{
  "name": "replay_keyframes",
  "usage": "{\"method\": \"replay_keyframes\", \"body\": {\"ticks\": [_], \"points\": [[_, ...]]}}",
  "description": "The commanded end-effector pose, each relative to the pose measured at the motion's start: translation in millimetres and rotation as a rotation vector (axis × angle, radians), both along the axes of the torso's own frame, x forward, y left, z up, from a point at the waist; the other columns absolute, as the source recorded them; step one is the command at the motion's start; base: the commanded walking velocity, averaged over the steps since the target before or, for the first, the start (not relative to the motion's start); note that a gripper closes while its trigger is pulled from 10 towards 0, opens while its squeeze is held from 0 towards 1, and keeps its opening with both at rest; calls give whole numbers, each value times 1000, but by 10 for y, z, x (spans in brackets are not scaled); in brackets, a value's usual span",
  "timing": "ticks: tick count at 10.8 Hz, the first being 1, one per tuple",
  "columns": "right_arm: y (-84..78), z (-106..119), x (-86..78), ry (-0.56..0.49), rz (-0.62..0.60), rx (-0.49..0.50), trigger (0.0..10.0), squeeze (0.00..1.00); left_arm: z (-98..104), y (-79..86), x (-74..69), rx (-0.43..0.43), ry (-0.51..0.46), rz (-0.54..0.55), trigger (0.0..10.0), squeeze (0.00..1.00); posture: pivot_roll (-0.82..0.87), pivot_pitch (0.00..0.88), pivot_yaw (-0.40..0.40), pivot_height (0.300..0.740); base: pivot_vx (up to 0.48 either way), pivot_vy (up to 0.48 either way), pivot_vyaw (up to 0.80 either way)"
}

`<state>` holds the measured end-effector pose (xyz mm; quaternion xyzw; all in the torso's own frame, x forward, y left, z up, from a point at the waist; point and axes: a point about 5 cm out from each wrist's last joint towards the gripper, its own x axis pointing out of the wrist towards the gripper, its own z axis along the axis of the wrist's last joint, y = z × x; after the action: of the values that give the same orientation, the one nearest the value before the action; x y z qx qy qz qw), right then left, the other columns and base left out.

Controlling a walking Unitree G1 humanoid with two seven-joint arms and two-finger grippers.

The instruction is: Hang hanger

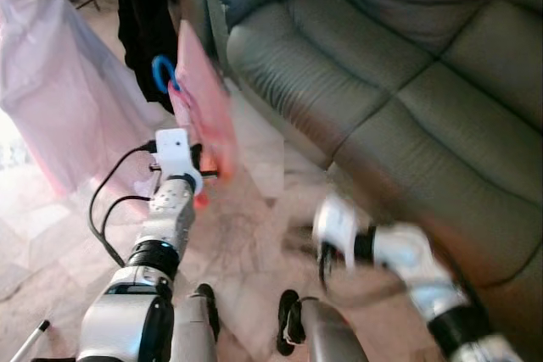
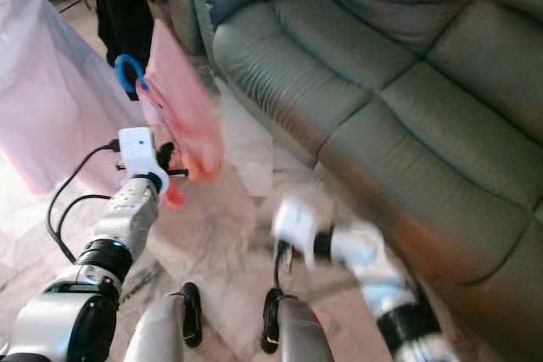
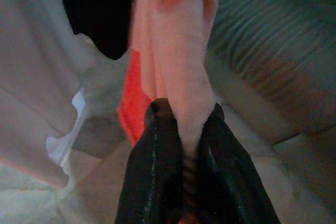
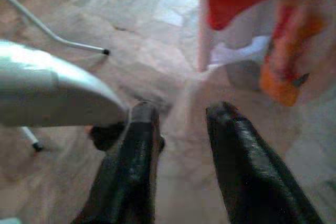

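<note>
One pink garment (image 1: 204, 99) on blue hanger (image 1: 162, 74) pinched in left gripper (image 3: 184, 145) jaws; right gripper (image 4: 181, 129) jaws spread.

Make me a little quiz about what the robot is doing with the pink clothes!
1. True or false: the left claw is shut on the pink garment.
2. What colour is the hanger hook sticking up above the garment?
A. green
B. blue
C. yellow
3. Fill in: the right claw is open, holds nothing, and points down at the ____.

Key
1. True. In the left wrist view the pink cloth is pinched between the two black fingers.
2. B. The hook is blue, raised in front of the black cloth.
3. Floor. The right wrist view shows pale marble floor between the spread fingers.
</note>
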<state>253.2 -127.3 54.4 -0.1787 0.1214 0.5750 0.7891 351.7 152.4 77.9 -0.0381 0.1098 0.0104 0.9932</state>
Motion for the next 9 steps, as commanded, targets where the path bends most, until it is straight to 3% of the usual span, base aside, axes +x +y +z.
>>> {"method": "replay_keyframes", "body": {"ticks": [1,2,3,4,5,7,8,9], "points": [[-52,59,3,-33,-2,-6,10000,1000,92,-12,41,46,-42,-58,0,0,-26,231,-56,740,0,0,0],[-118,68,23,-47,-25,-24,10000,1000,97,9,38,135,-47,-119,0,0,-27,230,-53,740,0,0,0],[-282,85,59,-96,-41,-96,10000,1000,55,104,2,305,-39,-210,0,0,-29,230,-50,740,0,0,0],[-400,131,114,-117,-75,-112,10000,1000,-2,136,-56,327,-20,-332,0,0,-29,230,-49,740,0,0,0],[-527,228,146,-139,-64,-120,10000,1000,-71,131,-179,440,-19,-578,0,0,-29,230,-49,740,0,0,0],[-689,393,148,-139,47,-175,10000,1000,-106,253,-273,689,-29,-760,0,0,-34,236,-44,740,0,0,0],[-763,483,182,-144,77,-202,10000,1000,-112,224,-332,635,-24,-864,0,0,-36,236,-47,740,0,0,0],[-815,586,240,-159,93,-222,10000,1000,-121,169,-417,633,-36,-997,0,0,-36,236,-49,740,0,0,0]]}}
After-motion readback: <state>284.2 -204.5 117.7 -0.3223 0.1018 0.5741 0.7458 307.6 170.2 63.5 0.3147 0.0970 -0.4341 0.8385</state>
